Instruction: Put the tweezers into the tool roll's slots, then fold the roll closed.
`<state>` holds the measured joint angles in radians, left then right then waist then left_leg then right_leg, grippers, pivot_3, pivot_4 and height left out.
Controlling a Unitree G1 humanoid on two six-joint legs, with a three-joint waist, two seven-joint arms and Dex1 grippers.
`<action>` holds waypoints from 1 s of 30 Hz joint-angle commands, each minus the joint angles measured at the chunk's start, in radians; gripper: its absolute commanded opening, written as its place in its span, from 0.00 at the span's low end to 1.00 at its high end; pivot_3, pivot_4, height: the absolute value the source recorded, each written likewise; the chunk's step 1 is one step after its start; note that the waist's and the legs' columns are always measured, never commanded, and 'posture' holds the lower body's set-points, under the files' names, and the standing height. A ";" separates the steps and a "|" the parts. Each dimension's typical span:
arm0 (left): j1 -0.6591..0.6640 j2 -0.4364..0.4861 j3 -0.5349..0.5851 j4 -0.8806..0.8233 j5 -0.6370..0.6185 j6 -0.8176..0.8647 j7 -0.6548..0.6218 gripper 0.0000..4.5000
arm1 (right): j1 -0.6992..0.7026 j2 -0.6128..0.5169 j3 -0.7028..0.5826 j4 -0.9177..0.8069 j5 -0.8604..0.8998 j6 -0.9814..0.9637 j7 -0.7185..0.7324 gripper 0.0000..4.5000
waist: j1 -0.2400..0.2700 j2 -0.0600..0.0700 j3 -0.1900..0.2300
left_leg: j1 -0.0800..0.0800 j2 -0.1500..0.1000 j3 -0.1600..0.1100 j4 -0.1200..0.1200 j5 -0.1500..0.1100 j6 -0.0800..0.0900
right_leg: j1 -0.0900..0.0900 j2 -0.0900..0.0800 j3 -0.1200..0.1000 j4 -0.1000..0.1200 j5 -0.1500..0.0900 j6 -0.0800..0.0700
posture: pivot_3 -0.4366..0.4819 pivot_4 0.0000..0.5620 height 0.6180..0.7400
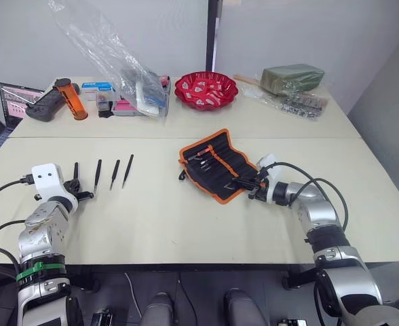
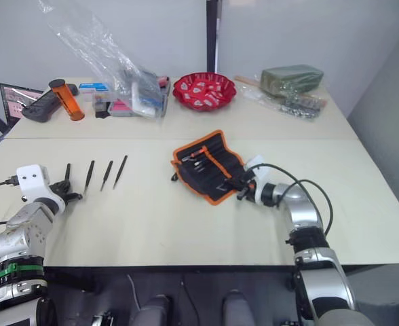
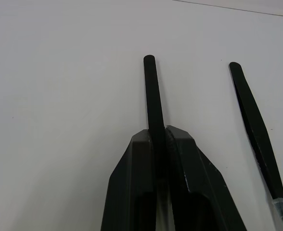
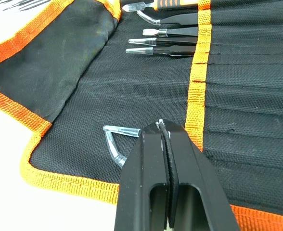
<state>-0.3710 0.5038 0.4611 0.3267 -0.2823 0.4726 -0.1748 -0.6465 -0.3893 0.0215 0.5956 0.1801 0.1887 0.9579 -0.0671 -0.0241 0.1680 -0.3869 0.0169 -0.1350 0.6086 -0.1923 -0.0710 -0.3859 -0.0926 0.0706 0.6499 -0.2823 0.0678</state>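
The tool roll (image 1: 216, 163) lies unfolded at mid-table, black with orange trim. Several tools sit in the slots (image 4: 228, 72) along its orange stripe. My right gripper (image 4: 161, 126) rests over the roll's near edge, shut on nothing, above a tweezers whose bent, clear-capped tip (image 4: 116, 139) sticks out onto the fabric. At the left, several black tweezers (image 1: 115, 174) lie in a row on the table. My left gripper (image 3: 157, 132) is shut on the leftmost one (image 3: 150, 91), which still lies flat on the table. Its neighbour (image 3: 252, 120) lies just beside it.
A red bowl (image 1: 205, 89) stands at the back centre. Clear plastic bags with boxes (image 1: 135, 92), an orange cylinder (image 1: 72, 98) and a black device (image 1: 47, 105) crowd the back left. A green bundle (image 1: 292, 78) lies at the back right.
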 commanded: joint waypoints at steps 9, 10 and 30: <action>0.009 0.125 0.001 -0.225 -0.047 0.015 -0.105 0.00 | 0.006 -0.015 -0.027 -0.030 0.015 0.003 -0.027 0.00 | 0.005 0.000 0.000 | -0.001 0.000 0.000 0.000 0.000 0.000 | -0.001 0.000 0.000 -0.001 0.000 0.000 | 0.48 0.27 1.00; -0.001 0.138 -0.016 -0.250 -0.056 0.016 -0.135 0.00 | 0.007 -0.014 -0.031 -0.037 0.019 0.005 -0.030 0.00 | 0.007 0.000 0.000 | -0.001 0.000 0.000 0.000 0.000 0.000 | -0.001 0.000 0.000 -0.001 0.000 0.000 | 0.48 0.27 1.00; -0.441 0.057 -0.565 -0.356 -0.138 0.248 -0.553 0.00 | 0.034 0.014 -0.072 -0.149 0.060 0.009 -0.135 0.00 | 0.002 0.001 0.001 | -0.003 0.000 0.000 0.000 0.000 0.000 | -0.002 0.000 0.000 -0.001 0.000 0.000 | 0.48 0.27 1.00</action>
<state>-0.7621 0.5846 -0.0648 -0.0342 -0.4329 0.7009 -0.7285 -0.6114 -0.3793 -0.0541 0.4471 0.2487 0.2188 0.8330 -0.0649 -0.0233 0.1694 -0.3906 0.0166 -0.1353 0.6087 -0.1921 -0.0711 -0.3874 -0.0922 0.0705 0.6484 -0.2826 0.0683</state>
